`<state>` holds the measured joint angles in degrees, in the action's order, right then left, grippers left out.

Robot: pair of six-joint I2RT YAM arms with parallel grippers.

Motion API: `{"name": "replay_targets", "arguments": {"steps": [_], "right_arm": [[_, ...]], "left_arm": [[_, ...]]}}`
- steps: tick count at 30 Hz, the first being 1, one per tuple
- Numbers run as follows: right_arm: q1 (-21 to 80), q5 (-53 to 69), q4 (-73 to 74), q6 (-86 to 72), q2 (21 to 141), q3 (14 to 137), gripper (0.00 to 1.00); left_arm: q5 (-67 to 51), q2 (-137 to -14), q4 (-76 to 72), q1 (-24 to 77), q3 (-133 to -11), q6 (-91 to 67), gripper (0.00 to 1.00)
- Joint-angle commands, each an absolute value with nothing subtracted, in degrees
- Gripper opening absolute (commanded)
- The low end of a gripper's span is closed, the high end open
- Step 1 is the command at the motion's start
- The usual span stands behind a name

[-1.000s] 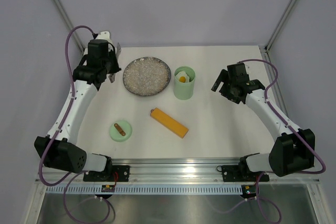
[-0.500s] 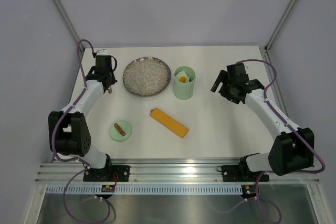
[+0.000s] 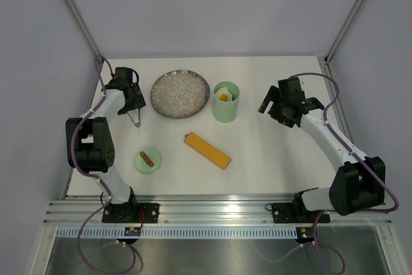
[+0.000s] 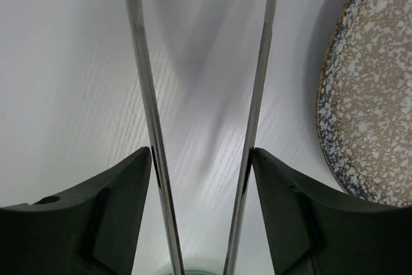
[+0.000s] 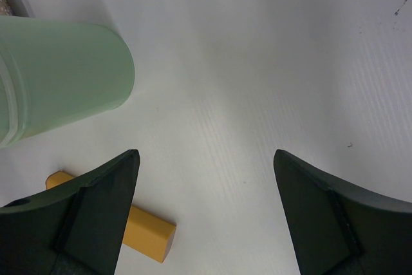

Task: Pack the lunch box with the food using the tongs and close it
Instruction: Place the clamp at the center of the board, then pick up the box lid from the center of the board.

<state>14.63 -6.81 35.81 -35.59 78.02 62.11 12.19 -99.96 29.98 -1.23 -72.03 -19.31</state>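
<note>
The slim metal tongs (image 3: 134, 119) point toward the near edge just left of the grey speckled plate (image 3: 180, 93). My left gripper (image 3: 131, 104) holds them. In the left wrist view the tongs' two arms (image 4: 147, 94) stand spread apart, each against the inner face of one finger of the left gripper (image 4: 201, 154). The mint-green lunch box (image 3: 226, 102) stands upright right of the plate, with cream and orange food (image 3: 223, 96) inside. Its round lid (image 3: 149, 160) lies at the near left. My right gripper (image 3: 273, 102) hangs open right of the lunch box (image 5: 64, 75), holding nothing.
A long orange-yellow bar (image 3: 207, 151) lies slanted in the middle of the table, and its end (image 5: 145, 230) shows in the right wrist view. The plate's rim (image 4: 335, 133) is close to the right of the tongs. The cage posts stand at the far corners.
My left arm has folded back and brought its gripper down beside the plate. Its jaws have widened and the tongs' arms have sprung apart. The right arm has not moved.
</note>
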Motion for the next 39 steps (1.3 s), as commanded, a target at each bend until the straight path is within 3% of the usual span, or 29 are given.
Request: {"name": "replay_targets", "arguments": {"steps": [1,5,14,22,26,31,39], "right_arm": [[14.4,-6.6,34.5,-35.0,78.2,62.4,0.93],[14.4,-6.2,34.5,-35.0,78.4,62.5,0.93],[14.4,-5.9,34.4,-34.9,78.0,62.0,0.93],[14.5,-5.4,33.8,-34.1,77.4,62.0,0.93],[14.4,-4.9,33.4,-34.5,77.0,61.5,0.93],[14.4,-5.0,33.6,-34.4,76.2,60.8,0.93],[14.4,-5.1,33.8,-34.2,75.4,60.6,0.93]], "left_arm": [[8.9,-99.8,32.5,-1.2,-75.7,-20.0,0.72],[7.1,-98.4,34.1,-1.2,-75.7,-19.9,0.88],[9.8,-87.1,39.1,2.5,-71.0,-24.5,0.91],[9.8,-72.9,43.0,5.8,-60.9,-30.8,0.85],[14.4,-68.5,47.4,9.8,-55.5,-39.9,0.75],[16.8,-62.9,49.7,15.1,-47.3,-50.8,0.71],[14.6,-64.5,47.7,15.7,-40.7,-56.8,0.67]]}}
